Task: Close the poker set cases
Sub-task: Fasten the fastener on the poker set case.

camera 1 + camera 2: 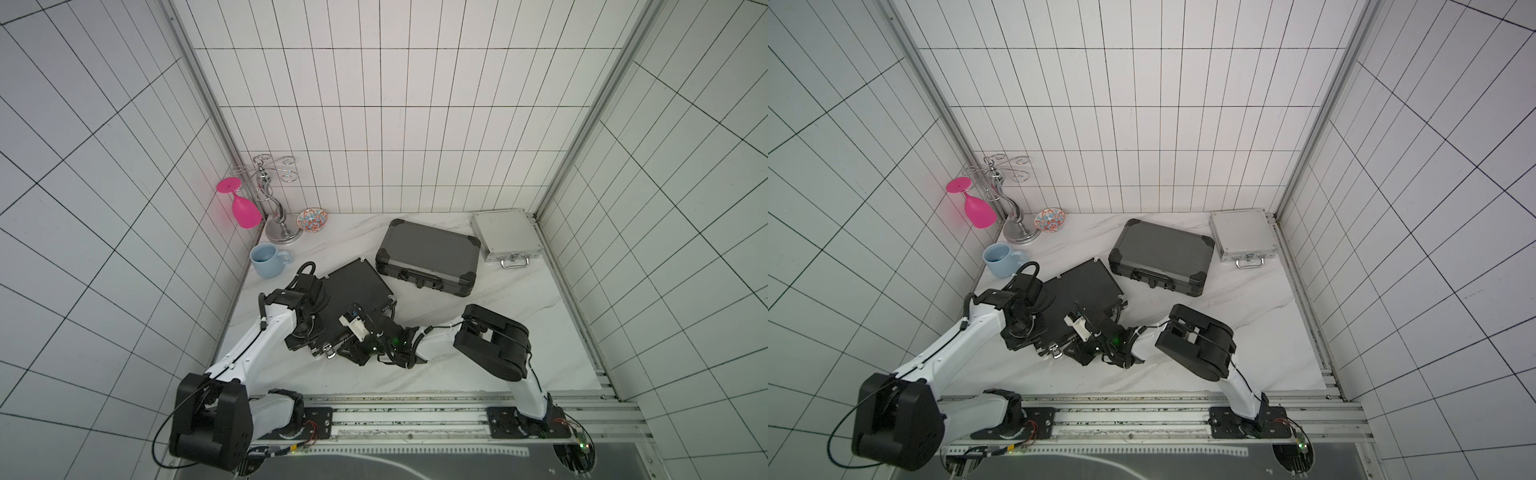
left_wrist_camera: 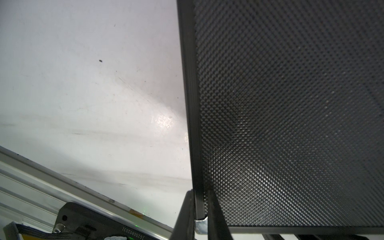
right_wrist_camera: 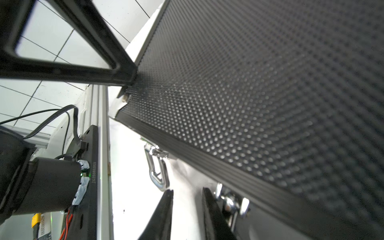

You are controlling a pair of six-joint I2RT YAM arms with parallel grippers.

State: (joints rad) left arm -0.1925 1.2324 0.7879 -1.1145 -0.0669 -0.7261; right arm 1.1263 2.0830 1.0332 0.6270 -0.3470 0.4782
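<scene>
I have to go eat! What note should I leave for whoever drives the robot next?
Left gripper: shut on the black case's lid edge, near a corner.
Right gripper: open, holding nothing, beside that case's front latch.
Grey case and silver case: lids down, farther back.
Done: those two look closed.
To do: black lid looks down or nearly, but its latch hangs loose; press and check.

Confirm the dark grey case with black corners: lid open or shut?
Shut. In both top views the dark grey case lies flat with its lid down on the base, no foam lining showing.
</scene>
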